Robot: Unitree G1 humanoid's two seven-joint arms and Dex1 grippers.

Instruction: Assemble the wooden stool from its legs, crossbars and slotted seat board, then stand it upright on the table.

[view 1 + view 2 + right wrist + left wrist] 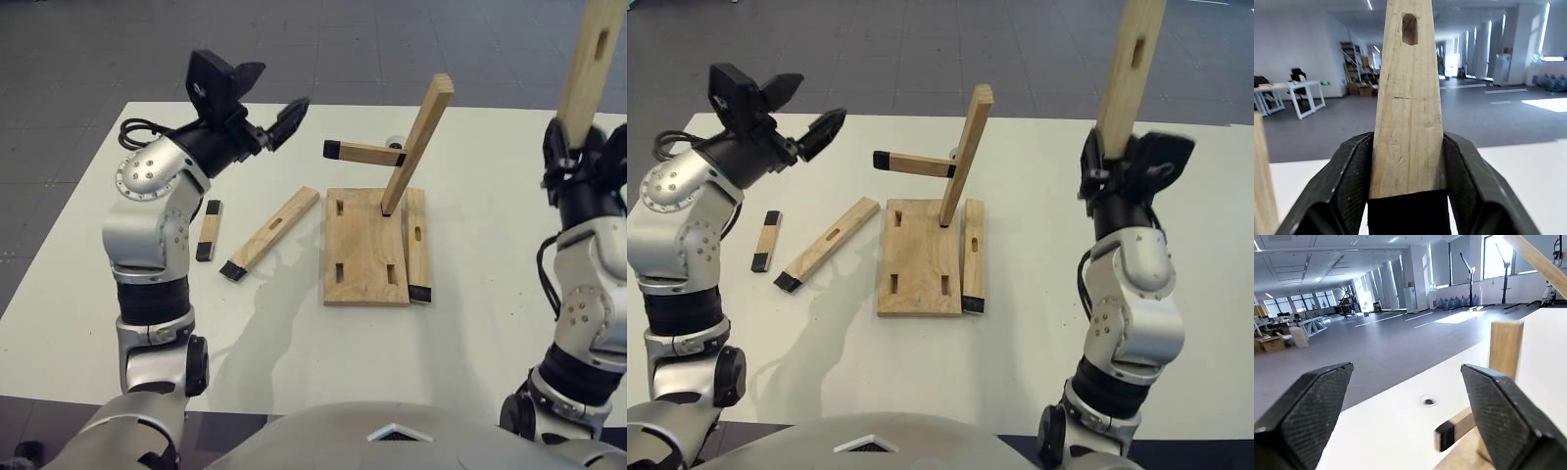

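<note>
The stool is only partly built. Nearest, the seat board (364,250) lies flat on the table (294,362), slots up. A flat leg (417,245) lies just beside it at 3 o'clock. A loose leg (271,233) lies at 9 o'clock, and a short crossbar (208,231) lies past that.

At the board's 1 o'clock corner a standing leg (419,137) leans in its slot. A side bar (364,152) sticks out of it toward 9 o'clock.

The right gripper (1408,166) is squeezed tight on the held leg (1131,69), high up at 3 o'clock from the board and well apart from it. I think this leg goes in next. It must come down and line up with an empty slot.

The left gripper (266,96) is wide open and holds nothing, up at 10 o'clock.
</note>
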